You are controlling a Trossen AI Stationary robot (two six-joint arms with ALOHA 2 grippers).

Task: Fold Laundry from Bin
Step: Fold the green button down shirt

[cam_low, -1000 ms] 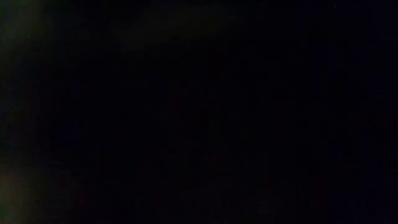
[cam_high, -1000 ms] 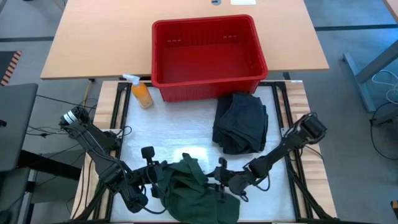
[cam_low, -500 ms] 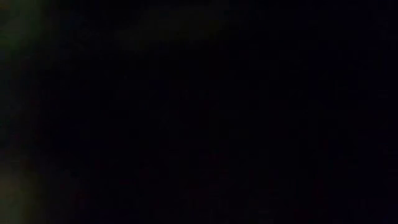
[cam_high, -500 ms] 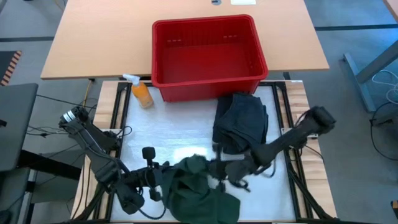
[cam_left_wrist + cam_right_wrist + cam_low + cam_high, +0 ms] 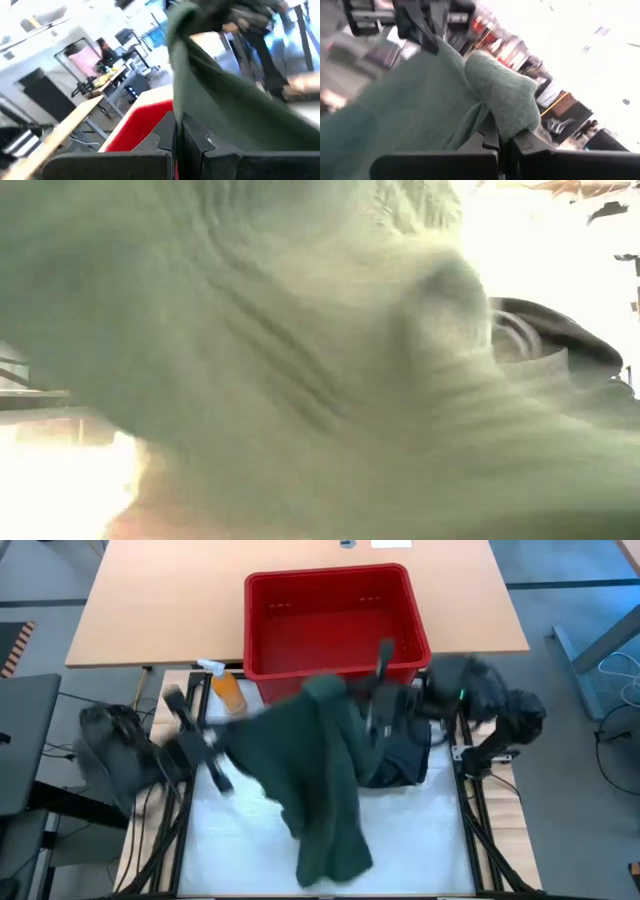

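Observation:
A dark green garment (image 5: 310, 770) of the laundry is raised over the white mat, stretched between my two grippers. My left gripper (image 5: 218, 745) is shut on its left end. At its far right end my right gripper (image 5: 372, 705) is shut too, close to the red bin (image 5: 335, 620). The garment's lower end (image 5: 335, 860) hangs toward the near edge. In the low view the green cloth (image 5: 300, 360) fills the picture. A stack of dark folded garments (image 5: 405, 755) lies on the mat, half hidden behind the raised cloth. My left gripper pinches an edge of the green garment (image 5: 182, 107) between its two fingers (image 5: 207, 145), which point about level. From there the cloth runs away in a drawn band toward the other arm. My right gripper pinches a bunched lump of the garment (image 5: 512, 122) between its fingers (image 5: 485, 137), also pointing about level. The cloth spreads away from it toward my left gripper (image 5: 417, 20), and the rest hangs below.
An orange spray bottle (image 5: 228, 690) stands at the bin's near left corner. The bin rests on a wooden table (image 5: 150, 610) beyond the mat. Black frame rails (image 5: 470, 810) run along both sides of the mat.
Both grippers have risen from the near edge of the mat and moved apart, the left toward the table's left, the right toward the bin. The green garment, a heap on the mat before, is lifted and spread between them, its lower part trailing down.

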